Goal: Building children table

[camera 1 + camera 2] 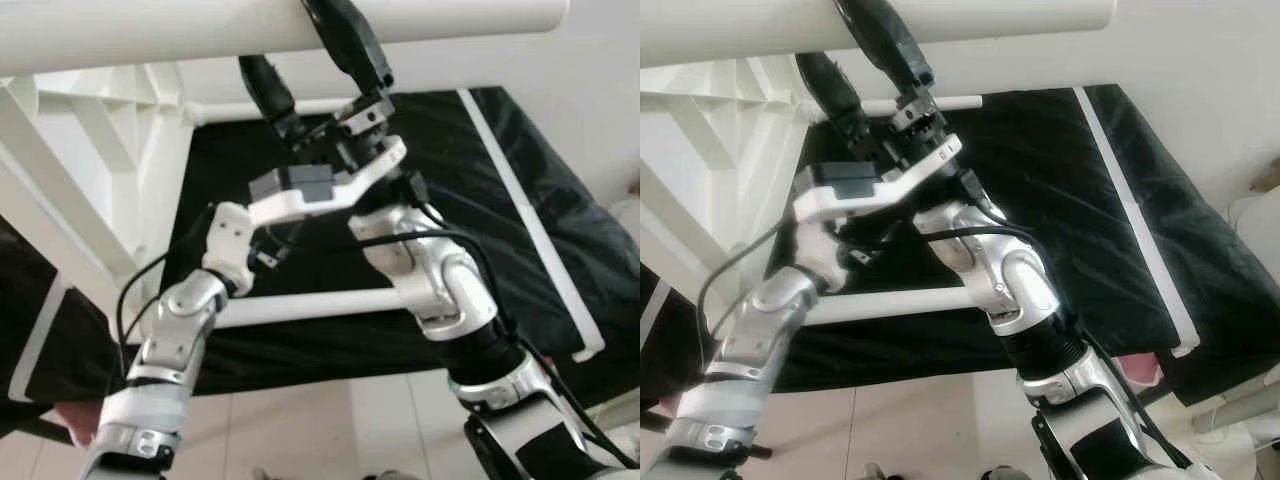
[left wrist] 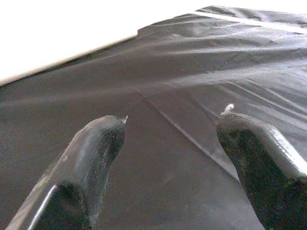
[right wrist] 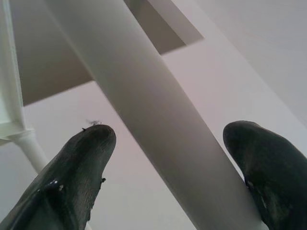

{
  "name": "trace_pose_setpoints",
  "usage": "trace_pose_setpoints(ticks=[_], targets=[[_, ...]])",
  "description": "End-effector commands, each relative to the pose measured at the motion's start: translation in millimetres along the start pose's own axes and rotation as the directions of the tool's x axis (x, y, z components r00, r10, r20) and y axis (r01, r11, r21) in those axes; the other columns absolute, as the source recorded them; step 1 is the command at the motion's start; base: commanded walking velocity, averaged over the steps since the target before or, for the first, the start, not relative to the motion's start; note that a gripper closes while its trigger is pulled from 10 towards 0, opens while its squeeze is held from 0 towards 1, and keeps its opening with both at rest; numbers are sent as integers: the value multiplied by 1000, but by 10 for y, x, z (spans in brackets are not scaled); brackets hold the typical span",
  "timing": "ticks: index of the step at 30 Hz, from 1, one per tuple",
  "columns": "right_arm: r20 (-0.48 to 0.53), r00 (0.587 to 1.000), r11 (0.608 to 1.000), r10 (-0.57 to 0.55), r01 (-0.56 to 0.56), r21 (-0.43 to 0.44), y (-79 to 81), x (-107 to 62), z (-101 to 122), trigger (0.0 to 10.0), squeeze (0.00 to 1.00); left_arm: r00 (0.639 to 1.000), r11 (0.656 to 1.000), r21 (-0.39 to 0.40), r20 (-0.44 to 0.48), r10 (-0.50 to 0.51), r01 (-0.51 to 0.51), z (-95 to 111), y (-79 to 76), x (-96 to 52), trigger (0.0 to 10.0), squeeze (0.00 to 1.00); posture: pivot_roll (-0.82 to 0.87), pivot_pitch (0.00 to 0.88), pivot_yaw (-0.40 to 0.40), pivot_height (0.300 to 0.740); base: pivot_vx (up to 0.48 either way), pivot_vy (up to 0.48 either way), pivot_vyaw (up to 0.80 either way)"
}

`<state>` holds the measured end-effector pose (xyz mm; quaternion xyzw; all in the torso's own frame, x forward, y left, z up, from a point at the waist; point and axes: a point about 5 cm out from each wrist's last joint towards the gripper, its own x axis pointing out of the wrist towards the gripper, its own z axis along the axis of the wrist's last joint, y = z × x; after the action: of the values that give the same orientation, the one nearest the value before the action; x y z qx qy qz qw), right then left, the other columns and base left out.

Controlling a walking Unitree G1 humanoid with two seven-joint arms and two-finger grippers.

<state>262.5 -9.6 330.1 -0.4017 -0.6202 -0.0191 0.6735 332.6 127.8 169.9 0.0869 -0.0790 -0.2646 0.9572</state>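
Across the top of the head views, near the camera, runs the thick white round tube (image 1: pixel 150 35) of the children's table frame; on the left a lattice of thinner white struts (image 1: pixel 90 130) drops away, and below lies the black fabric panel (image 1: pixel 470 210) edged with slim white tubes.

We see our left gripper (image 2: pixel 168 143) hovering above the black fabric, fingers spread wide, holding nothing. To its right, our right gripper (image 3: pixel 170 158) reaches up to the thick tube, its fingers (image 3: pixel 76 167) wide apart on either side of it, not closed on it.

We judge the tube rigid, light and smooth, so likely slippery; we would grip it squarely across its round middle. The fabric looks soft and slack, a poor place to take hold.

We count one thick tube, one fabric panel, and two grippers; the thinner struts overlap too much to count.
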Motion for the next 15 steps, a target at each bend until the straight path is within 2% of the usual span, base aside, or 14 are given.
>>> trace_pose_setpoints(ticks=[1,5,6,7,10,15], targets=[[-13,1000,1000,-11,11,-3,51,22,15,10000,0,997,998,-11,-30,-67,67,-60,-70,14,10000,0,-25,124,75,740,0,0,0],[-22,999,999,-47,47,4,59,18,37,10000,0,996,996,-17,-34,-86,85,-71,-114,36,10000,0,-23,124,75,740,0,0,0],[-24,995,994,-97,98,42,55,-10,82,10000,0,995,996,-17,-40,-91,91,-87,-136,57,10000,0,-21,126,79,740,0,0,0],[-31,991,990,-131,133,44,24,-11,100,10000,0,995,996,-20,-41,-92,91,-91,-139,64,10000,0,-21,126,79,740,0,0,0],[-50,983,983,-178,180,36,-34,-4,113,10000,0,995,996,-24,-42,-90,89,-95,-131,72,10000,0,-26,126,81,740,0,0,0],[-18,976,976,-216,216,-7,-34,17,170,10000,0,995,996,-37,-52,-84,82,-117,-109,97,10000,0,-29,130,85,740,0,0,0]])
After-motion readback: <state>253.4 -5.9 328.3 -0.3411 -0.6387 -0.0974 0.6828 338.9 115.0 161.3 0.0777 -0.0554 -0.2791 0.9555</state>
